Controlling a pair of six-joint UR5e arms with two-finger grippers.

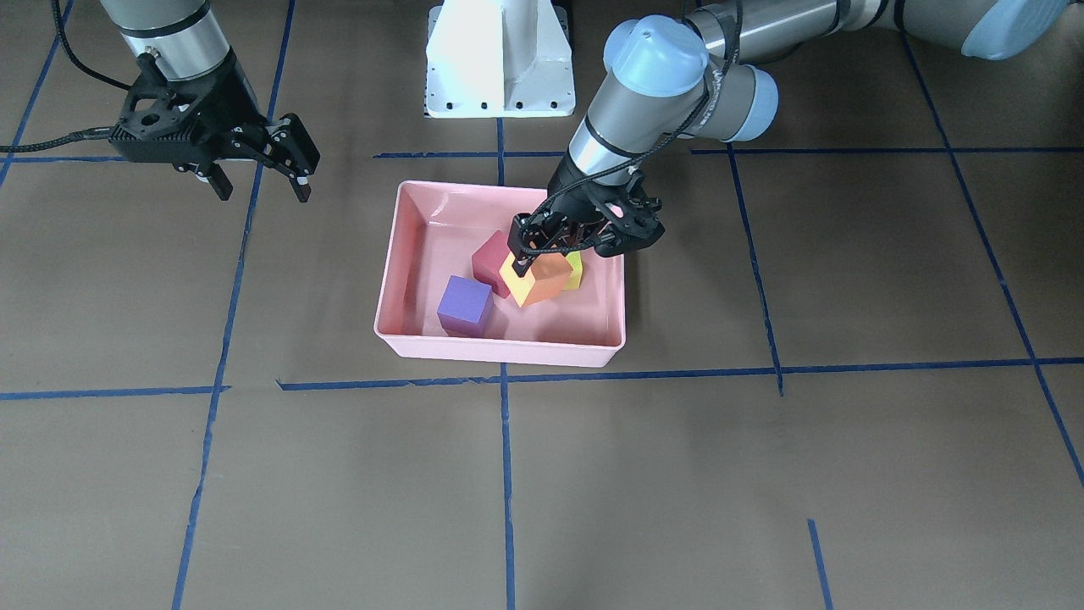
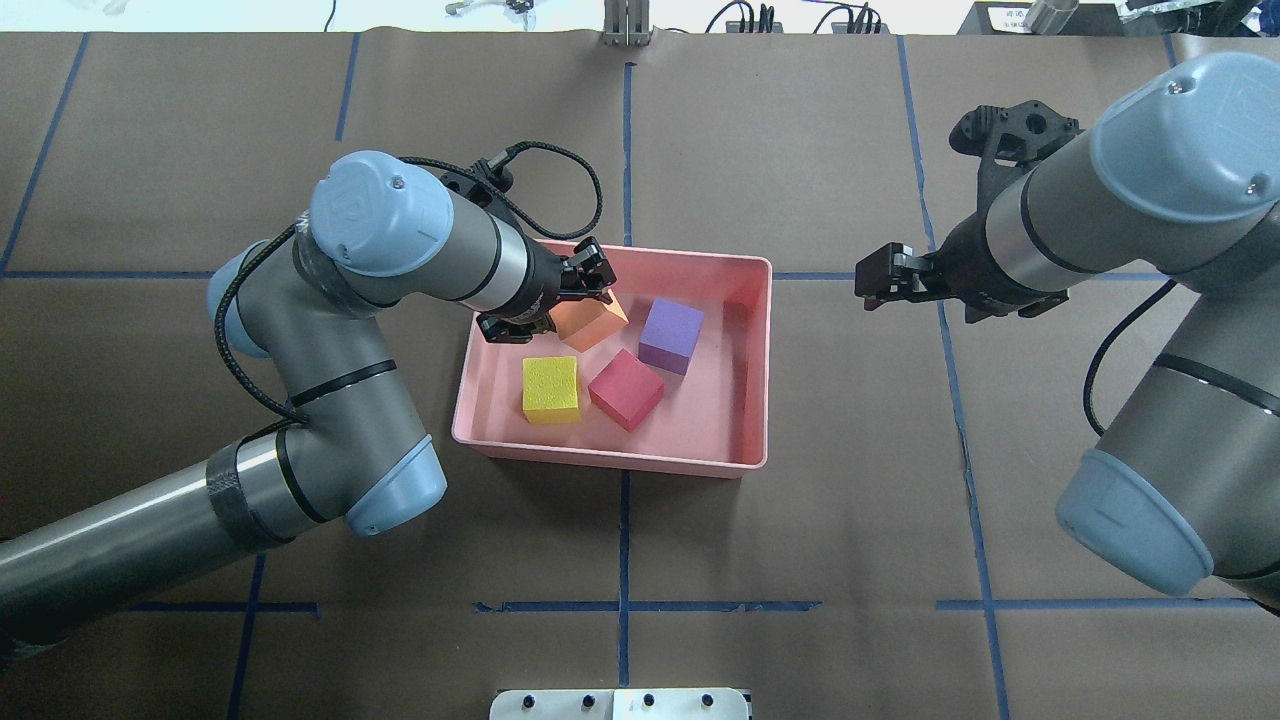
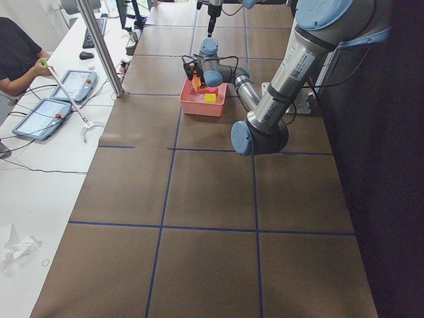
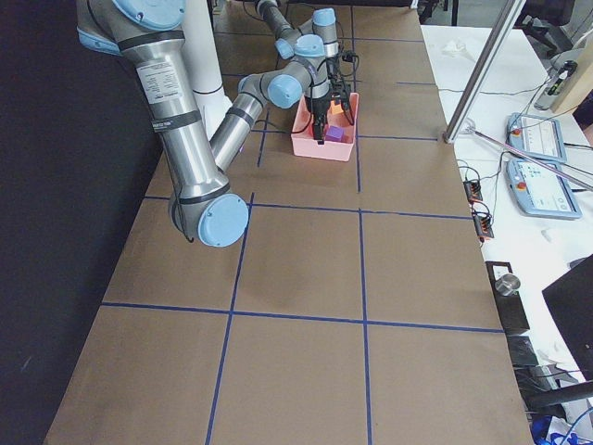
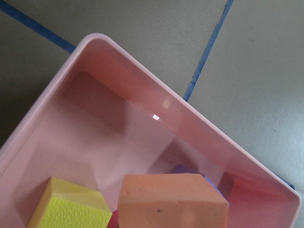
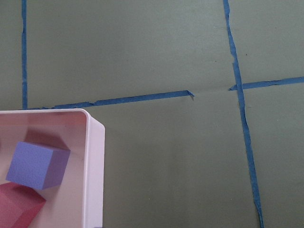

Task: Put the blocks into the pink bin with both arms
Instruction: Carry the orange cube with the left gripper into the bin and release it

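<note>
The pink bin (image 2: 610,458) sits mid-table and holds three loose blocks: purple (image 2: 670,335), red-pink (image 2: 626,390) and yellow-green (image 2: 551,389). My left gripper (image 2: 560,300) is inside the bin's left far corner, shut on the orange block (image 2: 592,322), which hangs tilted just above the bin floor. In the front view the left gripper (image 1: 550,254) holds the orange block (image 1: 546,280) over the red-pink (image 1: 489,257) and yellow-green (image 1: 576,269) blocks. My right gripper (image 2: 880,285) is open and empty, outside the bin to its right and above the table.
The white pedestal base (image 1: 500,59) stands on the near side of the bin. Blue tape lines (image 1: 506,474) cross the brown table. A side bench with tablets (image 3: 50,109) and an operator (image 3: 16,56) runs along the table's far side.
</note>
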